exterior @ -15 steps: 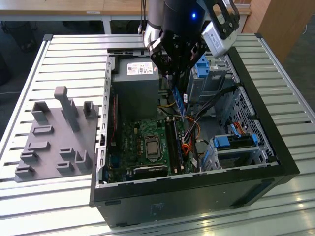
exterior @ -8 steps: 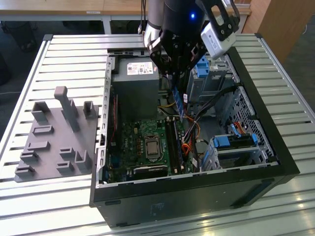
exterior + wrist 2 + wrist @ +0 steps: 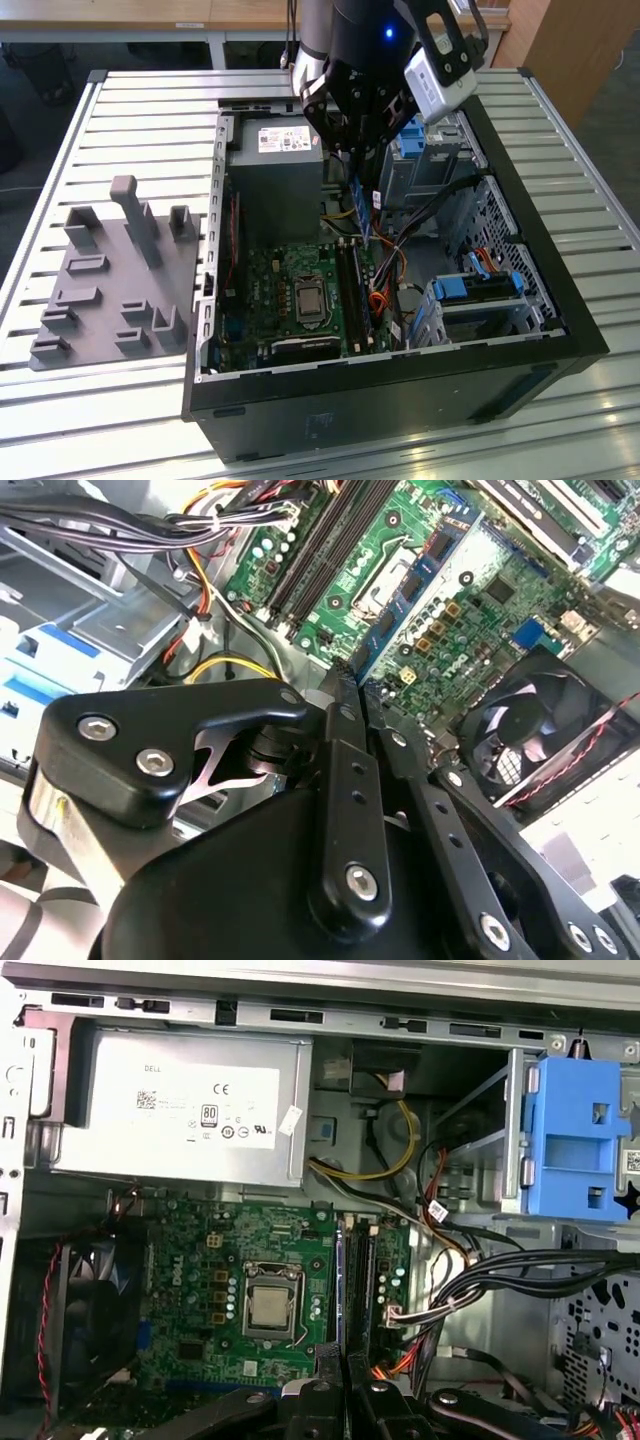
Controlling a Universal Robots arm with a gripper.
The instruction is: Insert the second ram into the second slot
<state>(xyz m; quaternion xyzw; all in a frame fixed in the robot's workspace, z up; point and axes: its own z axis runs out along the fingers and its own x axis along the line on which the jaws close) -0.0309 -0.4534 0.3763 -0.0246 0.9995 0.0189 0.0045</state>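
My gripper (image 3: 358,165) hangs over the open computer case (image 3: 560,330), shut on the second ram (image 3: 363,212), a thin blue board that points down from the fingers toward the motherboard (image 3: 270,290). In the second wrist view the ram (image 3: 415,590) runs out from between the black fingers (image 3: 345,740), with its dark chips showing. In the first wrist view it appears edge-on as a blue line (image 3: 338,1290) just beside the long black memory slots (image 3: 360,1280). Those slots (image 3: 352,290) lie below the stick, which hangs clear above them. I cannot tell which slot is the second slot.
A grey power supply (image 3: 180,1110) fills the case's far side. The processor socket (image 3: 270,1310) sits beside the slots, and a fan (image 3: 530,730) sits past it. Cable bundles (image 3: 520,1270) and blue drive-bay latches (image 3: 575,1140) crowd the other side. A grey fixture plate (image 3: 110,280) lies on the slatted table.
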